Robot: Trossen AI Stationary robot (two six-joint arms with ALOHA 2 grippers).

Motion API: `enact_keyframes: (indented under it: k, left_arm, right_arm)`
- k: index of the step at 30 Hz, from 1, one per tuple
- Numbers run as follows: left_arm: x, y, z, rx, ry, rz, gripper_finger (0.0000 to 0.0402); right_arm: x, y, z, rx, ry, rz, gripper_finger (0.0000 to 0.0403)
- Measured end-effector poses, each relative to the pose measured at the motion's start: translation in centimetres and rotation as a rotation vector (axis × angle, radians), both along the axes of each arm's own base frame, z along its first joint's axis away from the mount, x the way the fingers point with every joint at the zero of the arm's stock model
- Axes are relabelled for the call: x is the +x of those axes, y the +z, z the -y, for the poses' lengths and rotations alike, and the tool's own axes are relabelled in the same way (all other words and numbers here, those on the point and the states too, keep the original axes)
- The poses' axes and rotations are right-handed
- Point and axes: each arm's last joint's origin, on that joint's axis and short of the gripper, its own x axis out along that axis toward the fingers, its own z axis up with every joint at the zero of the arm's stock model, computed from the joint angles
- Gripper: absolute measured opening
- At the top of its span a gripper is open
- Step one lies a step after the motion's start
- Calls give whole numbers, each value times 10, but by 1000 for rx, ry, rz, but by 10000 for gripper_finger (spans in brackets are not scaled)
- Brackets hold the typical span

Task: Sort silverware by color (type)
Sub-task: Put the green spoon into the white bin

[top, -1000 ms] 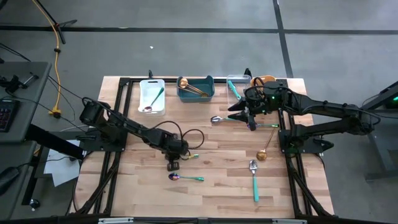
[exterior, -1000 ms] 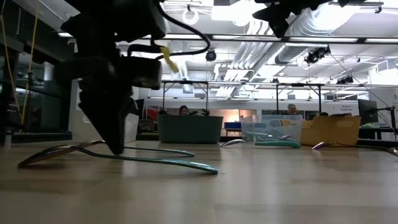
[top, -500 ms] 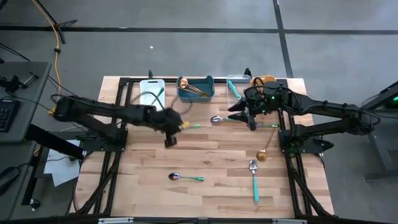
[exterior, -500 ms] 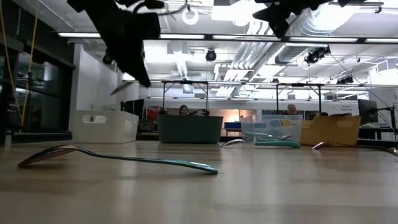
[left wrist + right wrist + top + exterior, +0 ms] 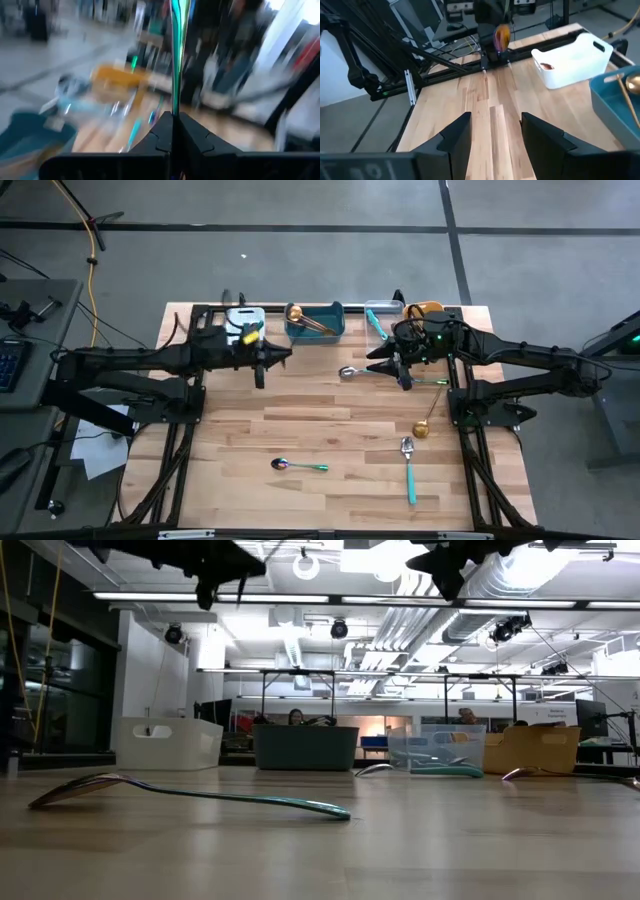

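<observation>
My left gripper (image 5: 280, 355) hangs high over the table's far left, next to the white bin (image 5: 243, 330), shut on a spoon with a teal handle (image 5: 175, 55). Its iridescent bowl (image 5: 501, 35) shows in the right wrist view. My right gripper (image 5: 396, 370) hovers open, nothing between its fingers (image 5: 492, 135), above a silver teal-handled spoon (image 5: 350, 371) lying flat on the table. On the near boards lie an iridescent spoon (image 5: 298, 466), another silver spoon (image 5: 409, 470) and a gold spoon (image 5: 425, 425). My left gripper pinches the spoon's teal handle (image 5: 174, 107) between its two fingers. The fingers lie about level, pointing toward the table's right, and the handle stands upright from the fingertips, across them. The spoon is lifted clear of the table.
Along the far edge stand the white bin, a teal bin (image 5: 315, 320) with gold spoons, a clear bin (image 5: 380, 315) with a teal utensil, and an orange bin (image 5: 425, 308). Black frame rails (image 5: 460, 430) run down both sides. Bare boards lie mid-table.
My left gripper has risen from the near middle of the table with the spoon, swung toward the far left by the white bin, and tipped from pointing down to about level. The spoon is lifted clear. The other iridescent spoon stayed where it lay.
</observation>
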Motion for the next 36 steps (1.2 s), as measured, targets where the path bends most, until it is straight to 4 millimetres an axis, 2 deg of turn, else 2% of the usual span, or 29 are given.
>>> enact_keyframes:
  k: [3,6,36]
  left_arm:
    - [-4,0,0,-22,1,188,4]
    - [-5,0,0,-16,-2,274,4]
    - [-4,2,1,37,-46,285,4]
  right_arm:
    - [1,3,-1,-31,6,35,165]
    - [3,7,-2,-44,10,78,165]
    - [9,6,-4,-66,-15,90,165]
